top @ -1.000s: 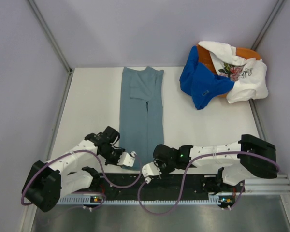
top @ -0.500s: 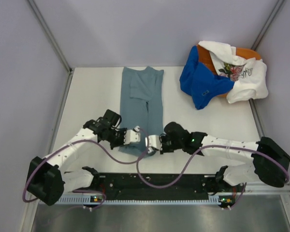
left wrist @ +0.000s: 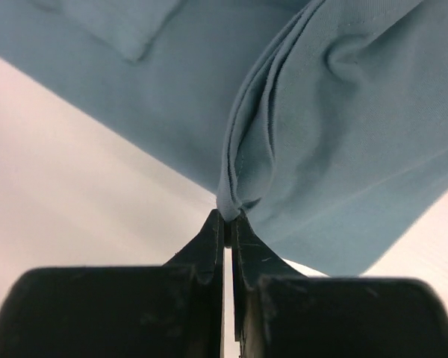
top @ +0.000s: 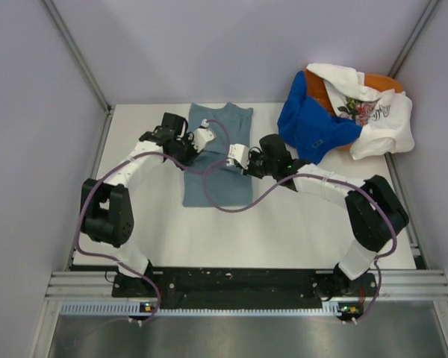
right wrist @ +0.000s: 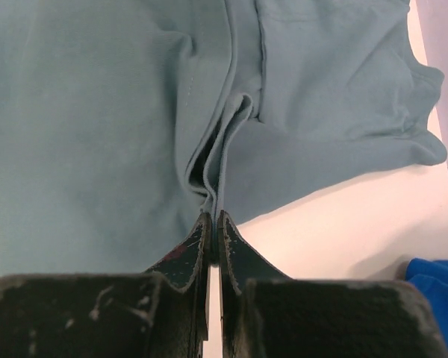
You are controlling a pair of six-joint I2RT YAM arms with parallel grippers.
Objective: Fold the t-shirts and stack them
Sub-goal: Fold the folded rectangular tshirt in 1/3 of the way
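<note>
The slate-blue t-shirt [top: 220, 186] lies mid-desk, with its long axis running from the near edge to the far edge. Over its far half, your right gripper [right wrist: 213, 221] and left gripper [left wrist: 226, 224] each pinch a bunch of its cloth tightly, side by side. The shirt's far end lies well beyond them, so I judge you should carry straight toward the far edge.

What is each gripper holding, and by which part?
Both hold the slate-blue t-shirt: left gripper and right gripper each pinch a bunched, layered edge of its cloth.
</note>
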